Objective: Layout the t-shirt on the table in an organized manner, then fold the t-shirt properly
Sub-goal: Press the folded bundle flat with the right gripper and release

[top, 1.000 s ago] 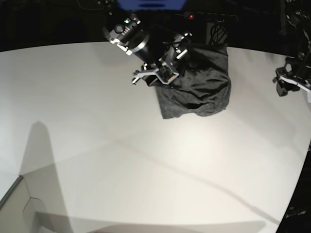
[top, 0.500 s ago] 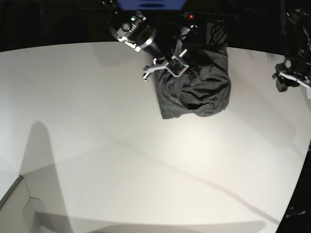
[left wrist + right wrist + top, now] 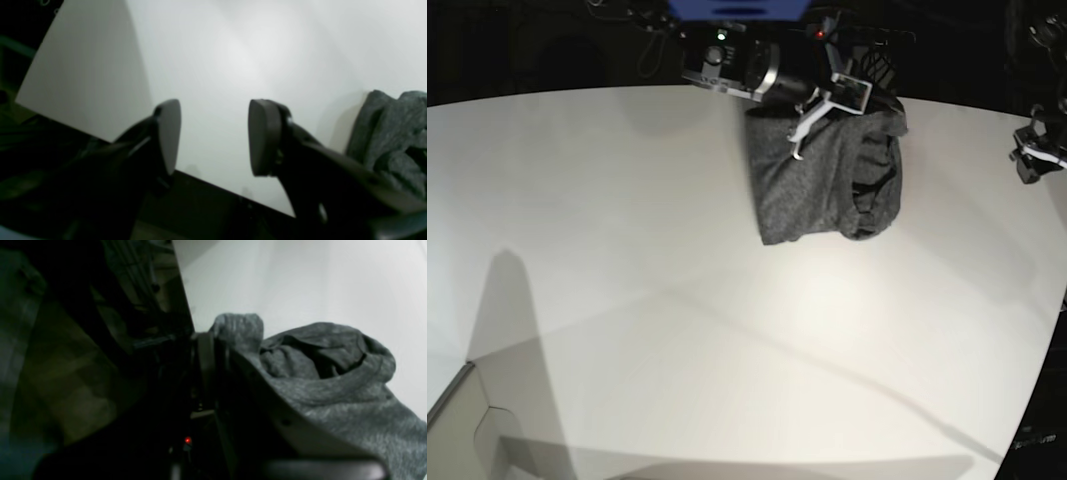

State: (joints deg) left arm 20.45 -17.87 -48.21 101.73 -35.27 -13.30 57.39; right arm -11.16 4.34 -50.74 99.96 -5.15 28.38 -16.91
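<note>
On the one table (image 3: 627, 300), the right tool (image 3: 832, 100) pinches the single t-shirt (image 3: 827, 180); the left tool (image 3: 213, 136) gapes empty.

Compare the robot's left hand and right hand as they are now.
The left hand is open with nothing between its pads; the right hand is shut on the t-shirt. The left hand hangs at the table's edge, apart from the t-shirt; the right hand sits at the t-shirt's far edge. Both are dark, two-fingered hands.

blue panel (image 3: 737, 9) – top edge, behind table | red indicator light (image 3: 821, 34) – dark background, right of panel | grey box corner (image 3: 467, 420) – bottom-left
</note>
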